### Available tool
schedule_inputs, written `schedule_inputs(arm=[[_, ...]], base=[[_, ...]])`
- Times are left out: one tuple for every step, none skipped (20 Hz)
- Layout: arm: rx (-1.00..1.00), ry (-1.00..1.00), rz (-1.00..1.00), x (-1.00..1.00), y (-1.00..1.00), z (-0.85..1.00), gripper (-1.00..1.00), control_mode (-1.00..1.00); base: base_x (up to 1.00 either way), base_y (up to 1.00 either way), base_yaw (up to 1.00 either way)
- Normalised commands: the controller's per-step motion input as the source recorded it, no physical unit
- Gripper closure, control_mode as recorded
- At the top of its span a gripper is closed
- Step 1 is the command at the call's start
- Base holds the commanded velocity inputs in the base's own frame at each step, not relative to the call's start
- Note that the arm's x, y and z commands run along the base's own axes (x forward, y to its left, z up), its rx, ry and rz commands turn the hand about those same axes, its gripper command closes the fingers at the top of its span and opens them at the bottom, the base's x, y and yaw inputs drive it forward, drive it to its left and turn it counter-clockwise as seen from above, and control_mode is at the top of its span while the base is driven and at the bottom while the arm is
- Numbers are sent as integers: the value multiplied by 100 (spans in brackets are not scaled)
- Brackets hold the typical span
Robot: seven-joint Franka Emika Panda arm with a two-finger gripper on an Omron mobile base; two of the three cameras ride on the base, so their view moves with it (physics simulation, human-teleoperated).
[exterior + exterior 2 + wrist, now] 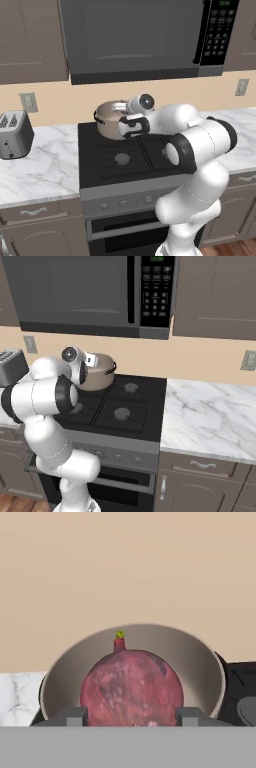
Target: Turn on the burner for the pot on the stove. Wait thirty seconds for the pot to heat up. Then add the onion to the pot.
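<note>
Steel stove [125, 197], black four-burner cooktop, front knob row, oven door below; set between marble counters [210, 411] under a dark microwave [135, 35].

Arm: white, dark joints, reaching over the cooktop toward the rear left quadrant, wrist level with the pot rim in both base views.

Toaster [14, 134]: grey, on the left counter, well apart from the work.

Pot [107, 120]: tan-beige, straight-sided, on the rear left burner against the beige wall. The hand view looks into its open mouth [150, 639].

Burner [121, 159]: grey cap under grate bars, front left, bare. No flame is visible at any burner; whether the pot's burner is lit cannot be told.

Gripper [132, 716]: fingers [74, 716] spread about the width of the onion, one on each side of it and apparently clamped against it. It hangs at the near rim of the pot.

Onion [132, 687]: dark red, round, stem up, held between the fingertips in front of the pot's mouth, above or just short of the interior; which one cannot be told.

Risks, judged:
- Release too near the rim: the onion strikes the edge and rolls onto the grate or counter.
- Hand lowered further: fingers or wrist may nudge the pot off its burner.
- Drop from height: bounce against the hard pot floor.
</note>
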Motion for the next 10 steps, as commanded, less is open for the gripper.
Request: schedule_inputs(arm=[[0, 0, 0, 18, 21, -6, 100, -100], [0, 0, 0, 18, 22, -6, 100, -100], [0, 0, 0, 24, 21, -6, 100, -100], [0, 0, 0, 24, 20, -8, 100, -100], [0, 0, 0, 25, 19, -8, 100, -100], [0, 0, 0, 26, 17, -9, 100, -100], [0, 0, 0, 26, 17, -11, 100, -100], [0, 0, -1, 26, 14, -16, 100, -100], [0, 0, -1, 26, 14, -21, 100, -100], [0, 0, 0, 26, 12, -23, 100, -100]], base=[[0, 0, 0], [0, 0, 0], [0, 0, 0], [0, 0, 0], [0, 0, 0], [0, 0, 0], [0, 0, 0], [0, 0, 0], [0, 0, 0], [0, 0, 0]])
